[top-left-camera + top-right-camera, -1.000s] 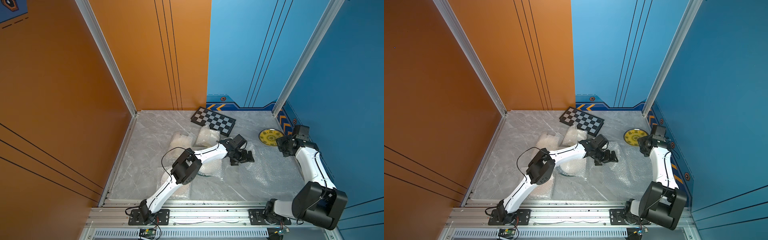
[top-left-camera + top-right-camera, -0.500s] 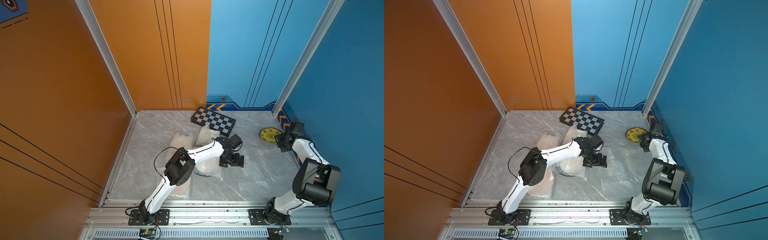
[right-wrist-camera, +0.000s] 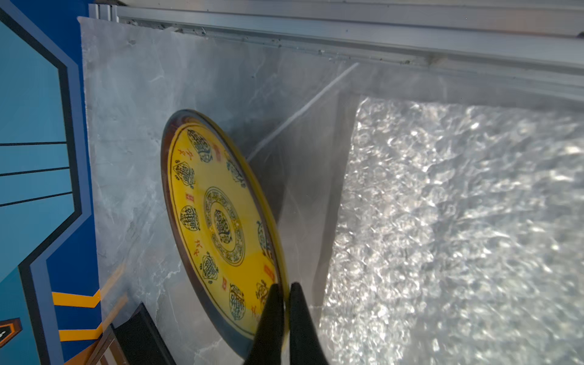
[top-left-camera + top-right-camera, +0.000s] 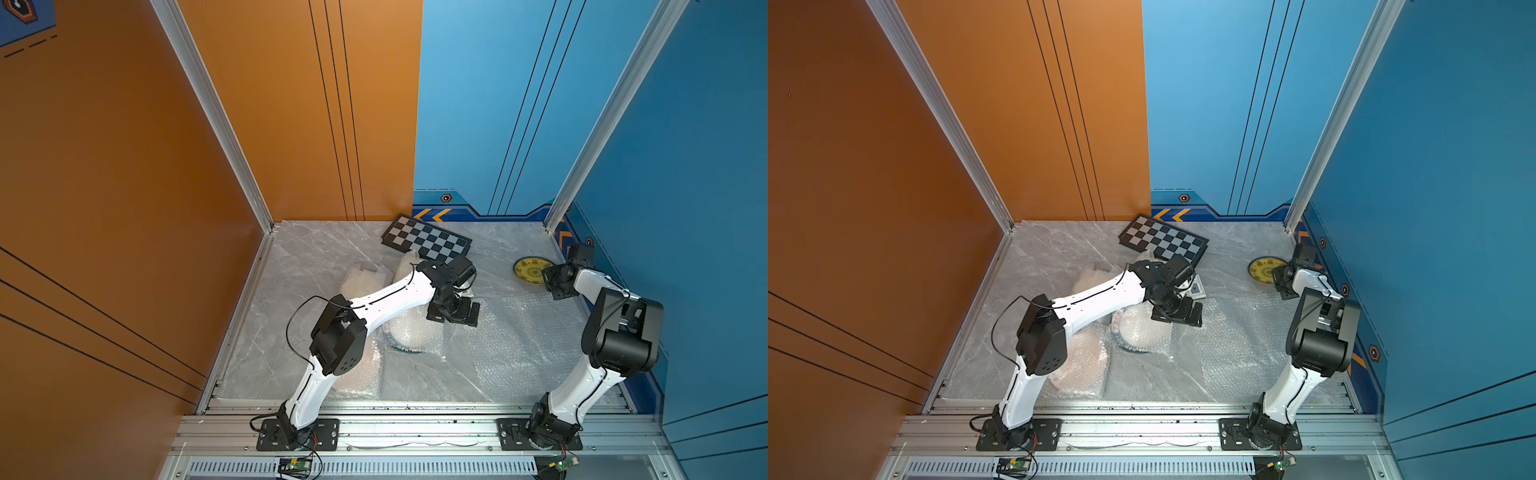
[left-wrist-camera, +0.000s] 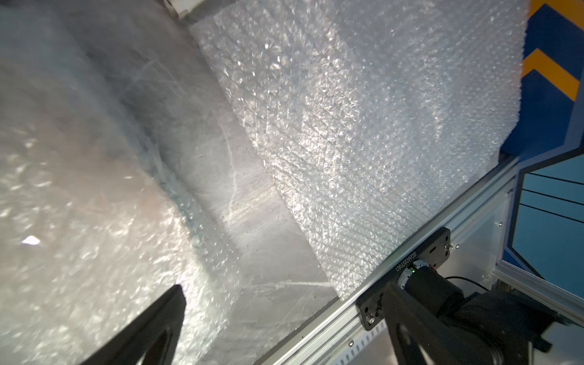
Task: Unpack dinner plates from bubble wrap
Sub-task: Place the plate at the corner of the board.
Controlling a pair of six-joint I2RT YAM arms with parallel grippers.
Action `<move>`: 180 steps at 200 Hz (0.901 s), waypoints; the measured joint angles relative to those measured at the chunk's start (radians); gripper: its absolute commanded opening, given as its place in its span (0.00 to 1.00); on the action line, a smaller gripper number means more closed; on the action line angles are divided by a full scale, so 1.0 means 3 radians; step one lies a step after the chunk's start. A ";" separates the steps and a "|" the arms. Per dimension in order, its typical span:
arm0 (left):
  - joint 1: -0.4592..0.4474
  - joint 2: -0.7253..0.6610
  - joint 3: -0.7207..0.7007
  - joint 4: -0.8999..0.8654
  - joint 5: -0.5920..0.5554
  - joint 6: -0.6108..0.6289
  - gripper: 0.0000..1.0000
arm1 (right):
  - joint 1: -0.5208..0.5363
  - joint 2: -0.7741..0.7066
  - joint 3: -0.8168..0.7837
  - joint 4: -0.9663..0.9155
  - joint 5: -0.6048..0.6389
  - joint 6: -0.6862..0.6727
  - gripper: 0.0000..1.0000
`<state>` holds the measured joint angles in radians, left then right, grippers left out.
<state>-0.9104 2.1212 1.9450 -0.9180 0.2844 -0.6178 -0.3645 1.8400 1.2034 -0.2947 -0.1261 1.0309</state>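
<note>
So the right fingers (image 3: pixel 270 316) were clamped shut on the rim of the yellow plate (image 3: pixel 218 221). It was a glossy round ceramic one with dark medallion patterns and a brown edge. It looked tilted, with a shadow under the held side, over the grey marbled counter (image 4: pixel 316 266) near the blue wall.

Just beside those fingers lay a flat sheet of bubble wrap (image 4: pixel 528 332), clear, crinkly and catching the light. It filled the stretch between the two sets of fingers.

The left fingers (image 5: pixel 155 322) were spread wide with nothing in them, hovering close over a wrapped bundle (image 4: pixel 409 332). That bundle was a whitish, bumpy dome with a dark curved rim peeking out at its near edge. Two more wrapped lumps (image 4: pixel 365 278) sat behind and under the left arm, which hid part of them.

A black-and-grey checkerboard (image 4: pixel 428 241) lay flat just past the left fingers, by the back wall.
</note>
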 measured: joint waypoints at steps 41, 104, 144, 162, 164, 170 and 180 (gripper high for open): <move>0.0126 -0.0270 -0.0053 -0.0108 -0.0085 0.0107 0.98 | -0.0001 0.0158 0.0045 0.0097 -0.0013 0.0023 0.00; 0.0418 -0.0568 -0.0338 -0.0186 -0.0182 0.0114 0.98 | 0.0003 0.0239 0.0075 0.0173 -0.0114 0.0020 0.24; 0.0467 -0.0671 -0.0354 -0.0188 -0.0216 0.0100 0.98 | 0.0000 0.0225 0.0048 0.0184 -0.0126 0.0032 0.36; 0.0474 -0.0707 -0.0354 -0.0189 -0.0228 0.0086 0.98 | -0.0014 0.0132 -0.0036 0.0174 -0.0130 0.0043 0.40; 0.0476 -0.0710 -0.0354 -0.0191 -0.0228 0.0085 0.98 | -0.0015 0.0122 -0.0043 0.0172 -0.0128 0.0039 0.40; 0.0483 -0.0729 -0.0355 -0.0195 -0.0235 0.0083 0.98 | -0.0022 0.0062 -0.0071 0.0161 -0.0130 0.0039 0.41; 0.0490 -0.0768 -0.0367 -0.0197 -0.0251 0.0076 0.98 | -0.0029 -0.0061 -0.0099 0.0134 -0.0128 0.0032 0.43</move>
<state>-0.7635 1.8908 1.8347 -0.9771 0.2092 -0.5949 -0.3733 1.8217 1.1736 -0.2546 -0.1646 1.0405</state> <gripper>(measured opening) 0.983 0.408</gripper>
